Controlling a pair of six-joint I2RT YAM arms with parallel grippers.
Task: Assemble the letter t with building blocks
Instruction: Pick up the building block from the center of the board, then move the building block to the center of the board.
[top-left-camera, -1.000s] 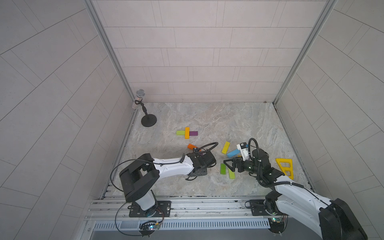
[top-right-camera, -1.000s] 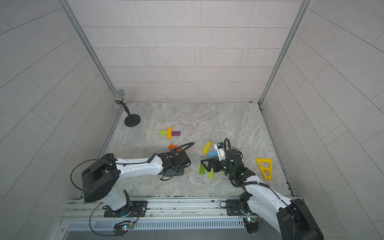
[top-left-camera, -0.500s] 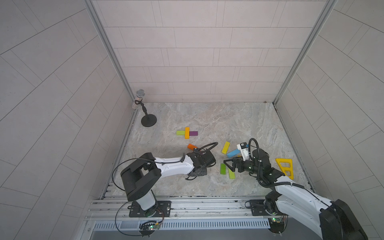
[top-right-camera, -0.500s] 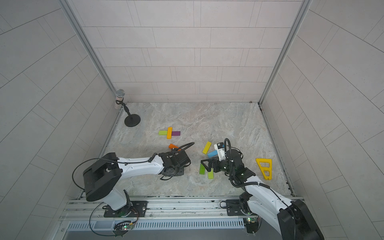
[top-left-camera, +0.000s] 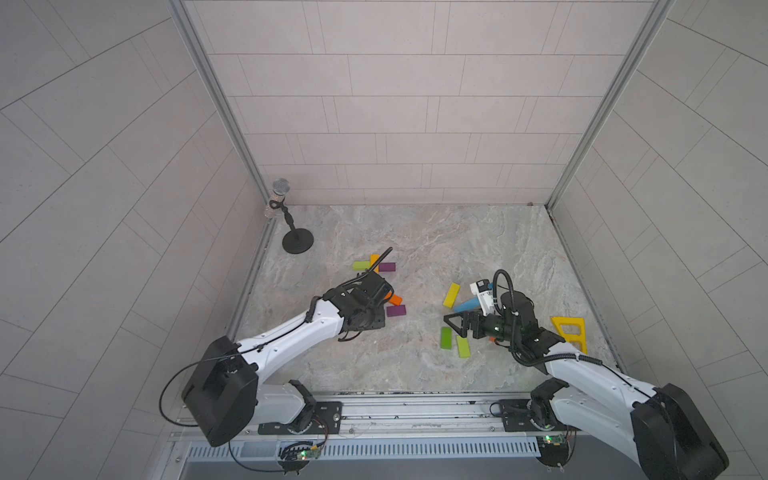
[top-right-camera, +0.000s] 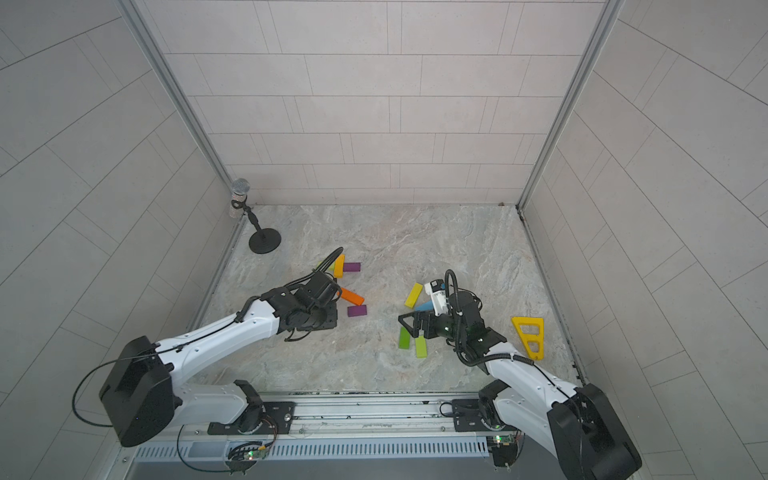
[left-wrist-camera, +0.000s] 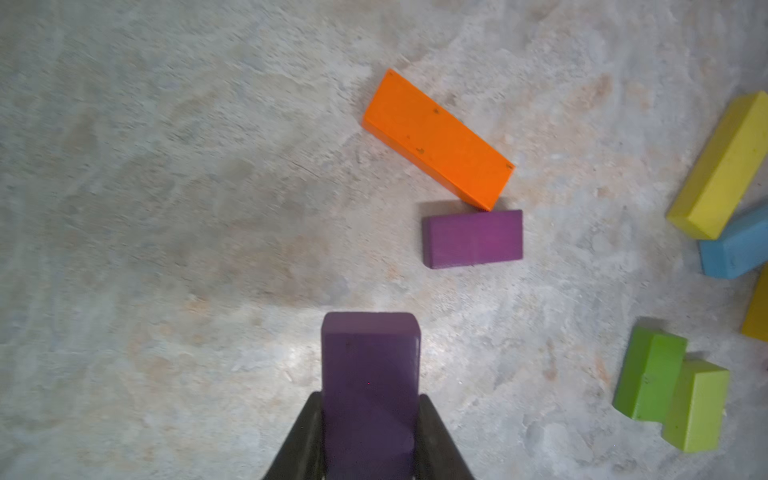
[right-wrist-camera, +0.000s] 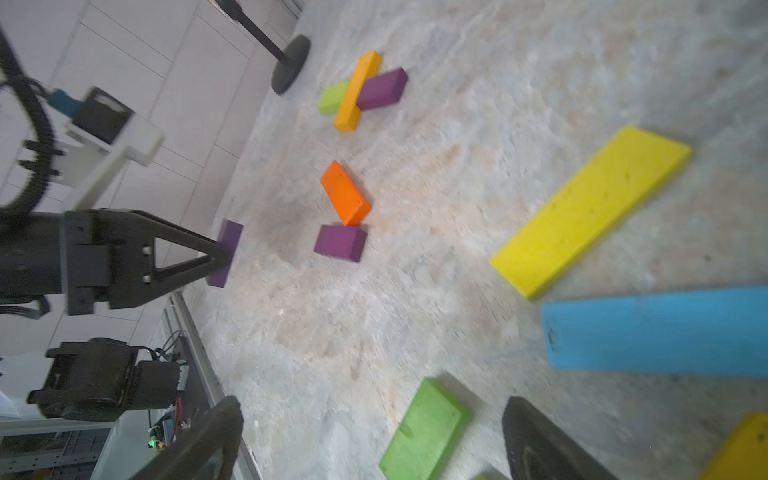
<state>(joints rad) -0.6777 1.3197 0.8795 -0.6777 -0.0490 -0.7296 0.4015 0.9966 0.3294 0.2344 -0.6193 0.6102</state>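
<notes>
My left gripper (left-wrist-camera: 370, 415) is shut on a purple block (left-wrist-camera: 370, 374), which stands on edge low over the table; the right wrist view shows this grip (right-wrist-camera: 216, 253) too. Just ahead lie a loose purple block (top-left-camera: 395, 310) and an orange block (top-left-camera: 395, 299), touching at a corner. Farther back, a lime block (top-left-camera: 360, 265), an orange-yellow block (top-left-camera: 374, 262) and a purple block (top-left-camera: 387, 267) form a cross. My right gripper (right-wrist-camera: 370, 440) is open, low over a green block (right-wrist-camera: 424, 432) that lies beside a lime one (top-left-camera: 463, 346). A yellow block (top-left-camera: 451, 295) and a blue block (top-left-camera: 467, 305) lie behind it.
A yellow frame piece with cut-out holes (top-left-camera: 569, 332) lies at the right, near the wall. A microphone on a black round stand (top-left-camera: 297, 243) is at the back left corner. Tiled walls close in three sides of the marble table (top-left-camera: 436, 237).
The left jaws have closed on the purple block, and the left arm has moved forward and to the left, uncovering the loose purple block. The right arm has moved slightly.
</notes>
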